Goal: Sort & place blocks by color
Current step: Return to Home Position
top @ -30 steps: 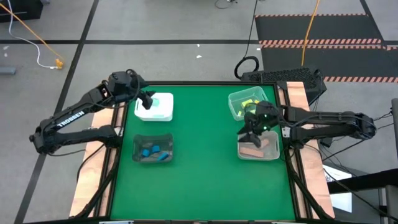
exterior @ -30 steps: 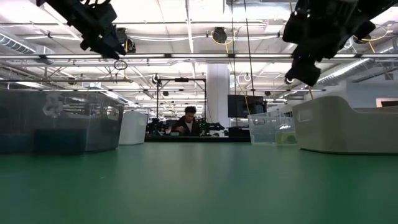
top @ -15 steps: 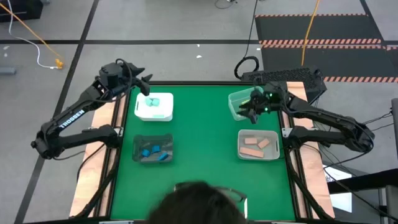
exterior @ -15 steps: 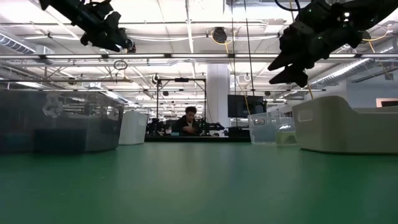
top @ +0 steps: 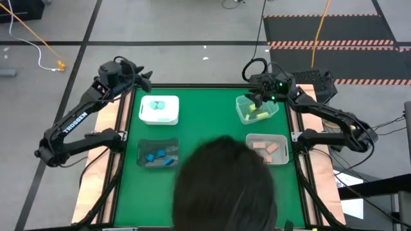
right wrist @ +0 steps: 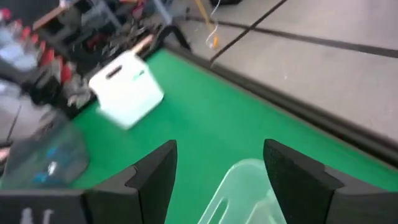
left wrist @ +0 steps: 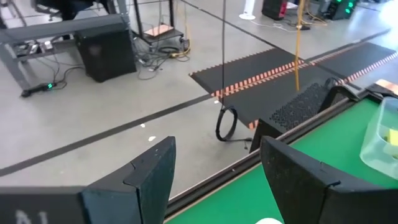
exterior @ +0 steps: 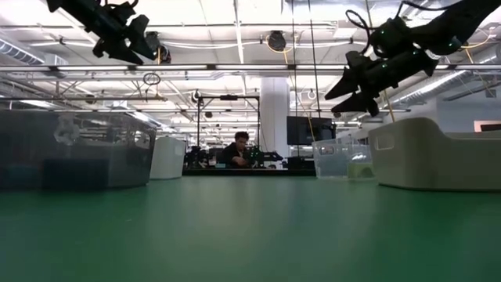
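Note:
The blocks lie sorted in four trays. Pale teal ones (top: 156, 104) are in the white tray (top: 168, 117) at the far left, and blue ones (top: 160, 156) are in the grey tray (top: 142, 150) at the near left. Yellow-green ones (top: 257, 114) are in the clear tray (top: 242, 106) at the far right, and tan ones (top: 268, 147) are in the tray (top: 282, 159) at the near right. My left gripper (top: 146, 77) (left wrist: 217, 149) hangs open and empty over the table's far left corner. My right gripper (top: 257, 99) (right wrist: 221, 152) hangs open and empty above the clear tray's far rim.
A person's dark-haired head (top: 225, 186) hides the table's near middle in the high view. Another person sits far off in the room (exterior: 239, 151). A black cable coil (top: 255, 68) and a striped mat (top: 334, 43) lie on the floor beyond the far edge.
My left gripper has swung from above the white tray toward the table's far left corner. My right gripper has swung from over the tan-block tray toward the far edge, to the clear tray's far rim. A person's head has come in over the near edge.

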Robot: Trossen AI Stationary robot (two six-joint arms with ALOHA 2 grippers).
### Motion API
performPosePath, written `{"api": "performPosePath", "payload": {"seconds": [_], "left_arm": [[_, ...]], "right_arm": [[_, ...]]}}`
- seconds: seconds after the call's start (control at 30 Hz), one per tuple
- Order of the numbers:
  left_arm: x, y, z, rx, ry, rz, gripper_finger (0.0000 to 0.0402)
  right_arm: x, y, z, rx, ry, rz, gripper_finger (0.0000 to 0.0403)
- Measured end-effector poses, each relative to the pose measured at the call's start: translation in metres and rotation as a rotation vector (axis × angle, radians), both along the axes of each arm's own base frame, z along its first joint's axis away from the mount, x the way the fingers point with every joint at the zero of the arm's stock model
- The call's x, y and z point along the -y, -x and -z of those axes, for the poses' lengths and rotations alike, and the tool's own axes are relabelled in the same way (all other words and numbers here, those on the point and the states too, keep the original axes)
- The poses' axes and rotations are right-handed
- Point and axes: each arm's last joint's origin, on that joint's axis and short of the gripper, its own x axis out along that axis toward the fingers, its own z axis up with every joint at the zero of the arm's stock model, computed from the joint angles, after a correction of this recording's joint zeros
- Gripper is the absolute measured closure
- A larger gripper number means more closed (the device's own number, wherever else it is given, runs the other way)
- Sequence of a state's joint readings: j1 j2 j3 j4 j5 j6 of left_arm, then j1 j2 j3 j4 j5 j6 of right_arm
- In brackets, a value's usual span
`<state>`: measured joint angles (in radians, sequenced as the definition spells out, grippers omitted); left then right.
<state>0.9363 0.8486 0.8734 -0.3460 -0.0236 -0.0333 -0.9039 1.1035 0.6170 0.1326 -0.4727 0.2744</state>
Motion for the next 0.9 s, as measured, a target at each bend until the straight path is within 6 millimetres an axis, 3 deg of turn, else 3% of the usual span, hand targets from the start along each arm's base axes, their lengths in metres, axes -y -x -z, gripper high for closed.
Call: {"api": "performPosePath", "payload": {"seconds": [0.27, 0.57, 0.9], "left_arm": [[-0.009, 0.012, 0.0, 0.043, 0.031, -0.101, 0.0165], [-0.014, 0.02, 0.003, 0.1, 0.066, -0.143, 0.0165], [-0.02, 0.012, 0.066, 0.253, 0.11, -0.042, 0.0165]], "right_arm": [[0.029, 0.002, 0.002, 0.118, 0.04, 0.079, 0.0174], [0.037, -0.002, 0.012, 0.154, -0.047, 0.113, 0.0174], [0.041, 0.003, 0.012, 0.161, -0.047, 0.137, 0.0174]]}}
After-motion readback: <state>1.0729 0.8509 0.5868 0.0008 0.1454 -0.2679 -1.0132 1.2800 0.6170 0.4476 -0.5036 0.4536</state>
